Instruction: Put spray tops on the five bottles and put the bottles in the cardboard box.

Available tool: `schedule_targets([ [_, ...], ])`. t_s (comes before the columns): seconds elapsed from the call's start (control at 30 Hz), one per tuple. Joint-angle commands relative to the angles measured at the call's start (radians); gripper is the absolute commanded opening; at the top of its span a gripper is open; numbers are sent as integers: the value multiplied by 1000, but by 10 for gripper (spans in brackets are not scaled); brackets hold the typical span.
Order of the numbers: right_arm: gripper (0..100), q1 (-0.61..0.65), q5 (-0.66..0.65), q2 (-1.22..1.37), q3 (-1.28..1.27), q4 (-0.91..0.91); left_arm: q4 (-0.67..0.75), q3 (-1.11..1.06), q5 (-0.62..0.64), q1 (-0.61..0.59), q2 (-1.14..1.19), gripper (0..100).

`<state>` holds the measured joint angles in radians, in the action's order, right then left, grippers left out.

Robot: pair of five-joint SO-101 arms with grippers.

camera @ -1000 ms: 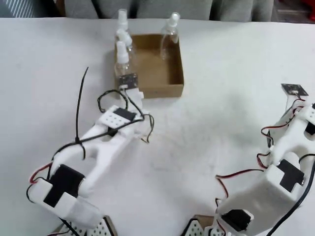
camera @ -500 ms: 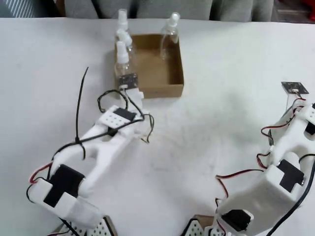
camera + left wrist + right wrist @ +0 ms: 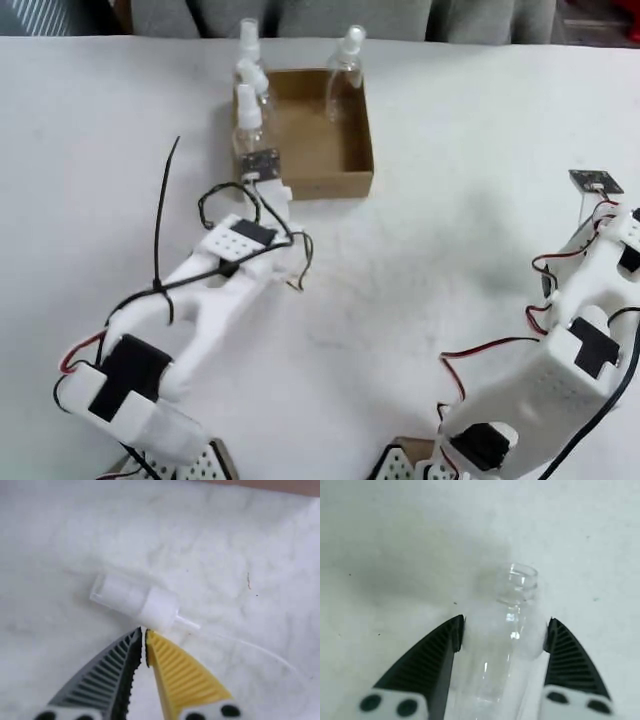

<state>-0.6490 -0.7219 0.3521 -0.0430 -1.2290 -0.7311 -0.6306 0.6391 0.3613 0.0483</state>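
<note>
White tabletop is stretching across the whole high view, and from up there I am seeing the cardboard box sitting toward the far edge, a little left of its middle. Three capped bottles are standing in a row along the box's left wall, though I cannot tell on which side of it, and a fourth bottle is standing at the box's far wall. The left arm is reaching from the near left corner of the table, its wrist ending just off the box's near left corner. Its wrist camera is giving me the close detail: the left gripper is pressing its grey and yellow fingers together on nothing, tips touching the white collar of a spray top that is lying on the table with its thin dip tube trailing away. The right arm is sitting by the right edge. Its wrist view is showing the right gripper spread wide, gripping an uncapped bottle between the fingers. Compared with half a second ago, the right arm is shifting slightly while the left is holding steady.
</note>
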Motion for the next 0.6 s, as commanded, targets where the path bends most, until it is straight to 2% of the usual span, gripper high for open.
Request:
schedule_targets([
  [0.0,260,10,-6,-33,68,-36,21,51,-2,10,-5,24],
  [0.57,220,24,-5,-47,86,-73,20,51,-2,8,-5,24],
])
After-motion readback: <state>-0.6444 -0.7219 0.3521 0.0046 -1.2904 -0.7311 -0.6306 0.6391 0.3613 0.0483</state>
